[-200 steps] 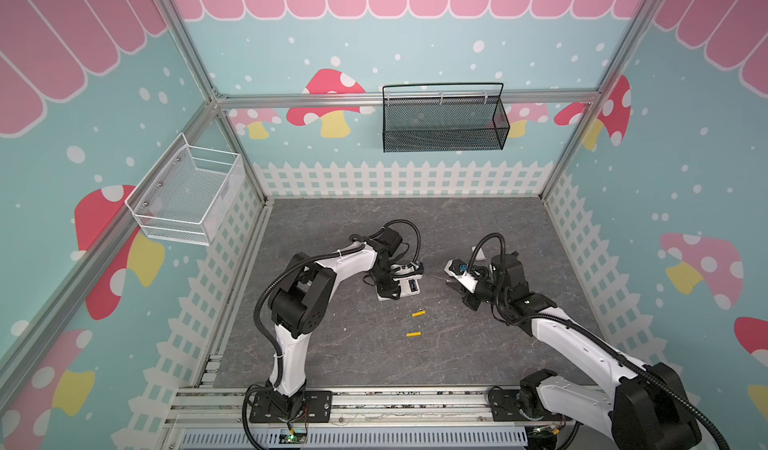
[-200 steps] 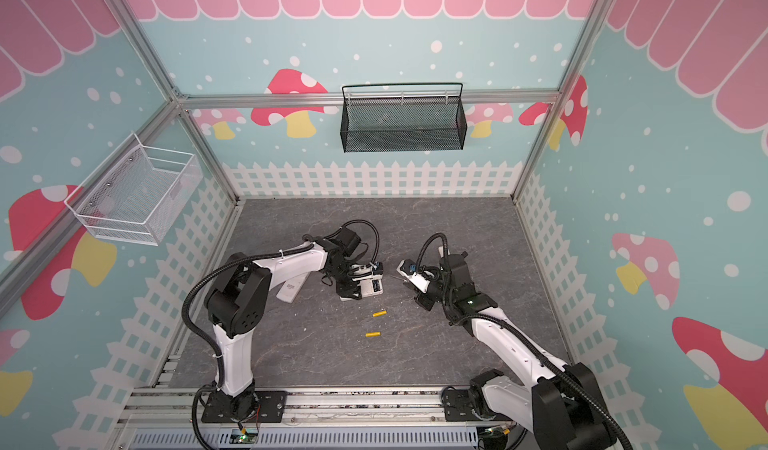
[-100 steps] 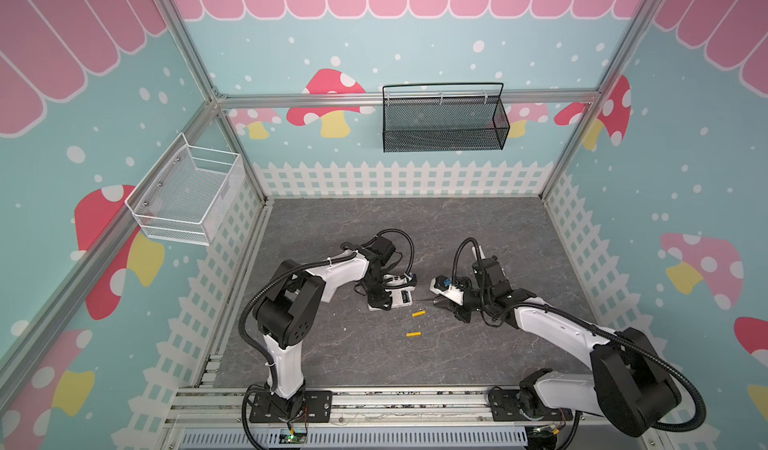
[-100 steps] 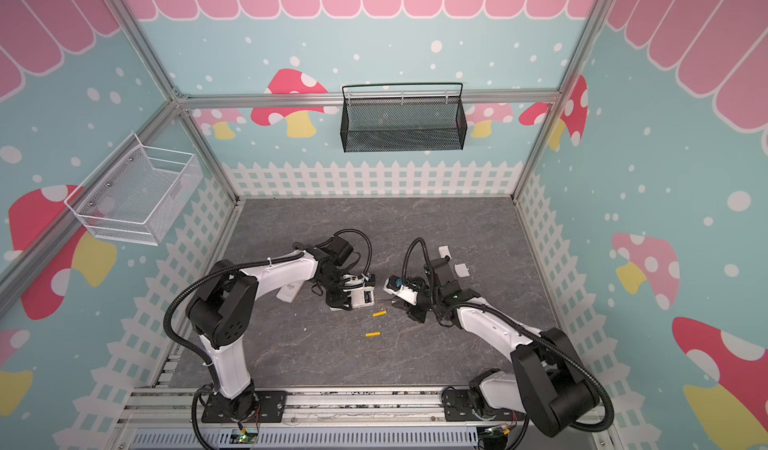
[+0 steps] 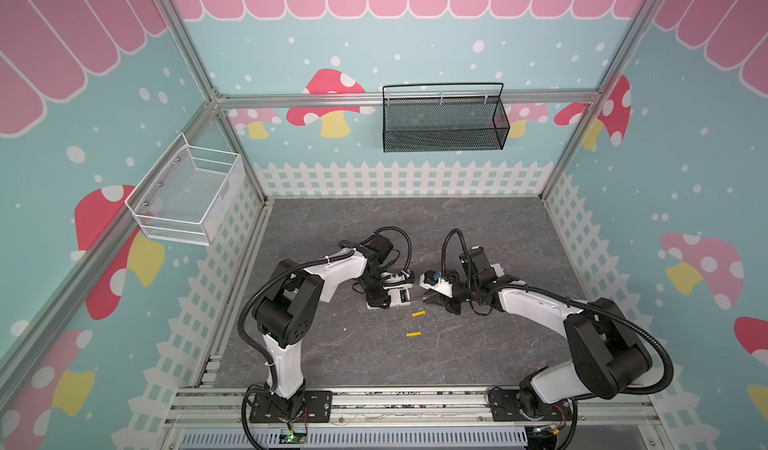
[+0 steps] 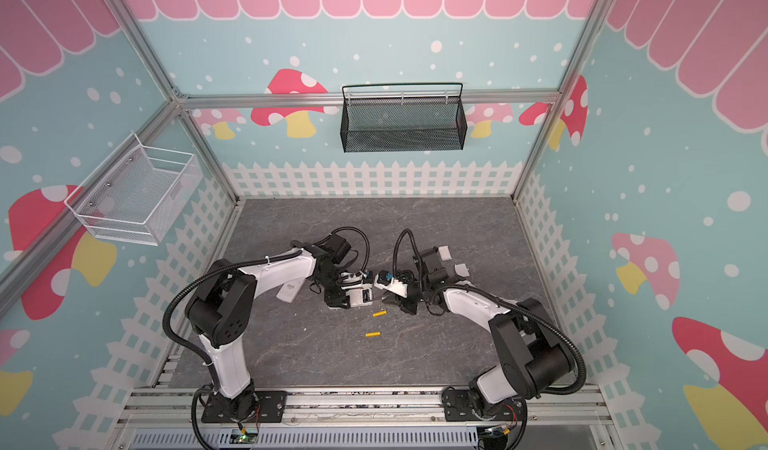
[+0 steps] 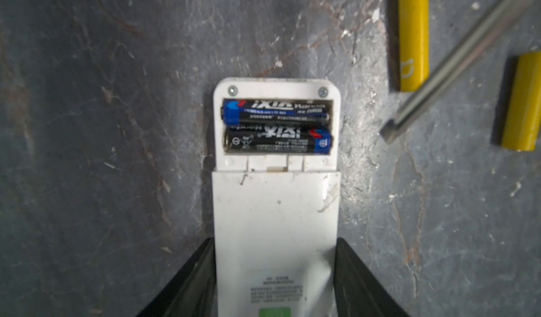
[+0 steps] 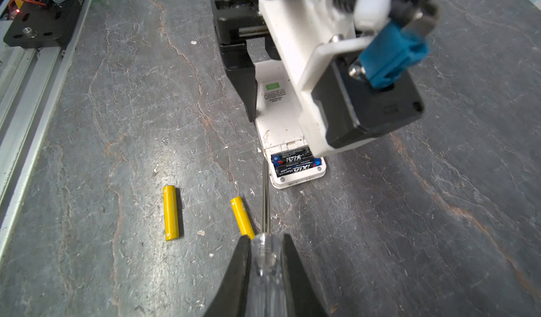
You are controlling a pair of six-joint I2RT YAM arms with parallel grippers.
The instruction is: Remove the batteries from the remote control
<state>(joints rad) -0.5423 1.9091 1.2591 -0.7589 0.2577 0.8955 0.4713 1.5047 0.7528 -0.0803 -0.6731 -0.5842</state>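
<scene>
Overhead, both top views show the grey tabletop (image 5: 374,228) with the two arms meeting near its middle. A top view also shows a second remote (image 6: 291,291) beside the left arm and two small white pieces (image 6: 444,252) behind the right arm. Only the wrist views resolve the open battery bay.

The left gripper (image 7: 273,239) has its fingers (image 7: 199,271) closed against the two long edges of the remote control (image 7: 275,207). The remote control lies flat, back upward, its long axis running straight out from between those fingers, with the bay at the end farthest from them.

The right gripper (image 8: 265,239) is clamped on the clear handle of the screwdriver (image 8: 265,201), whose shaft points away from its fingers (image 8: 240,265) toward the bay. The right wrist view seems to put the tip at the bay's corner; the left wrist view shows bare table between tip and remote control.

Two dark batteries (image 7: 275,112) sit side by side in the bay, long axes across the remote control's width, blue ends on opposite sides.

Two yellow batteries (image 8: 170,211) lie loose on the tabletop, roughly parallel to the shaft. One is just beside a right fingertip and partly hidden by it; the other lies farther out on the same side.
</scene>
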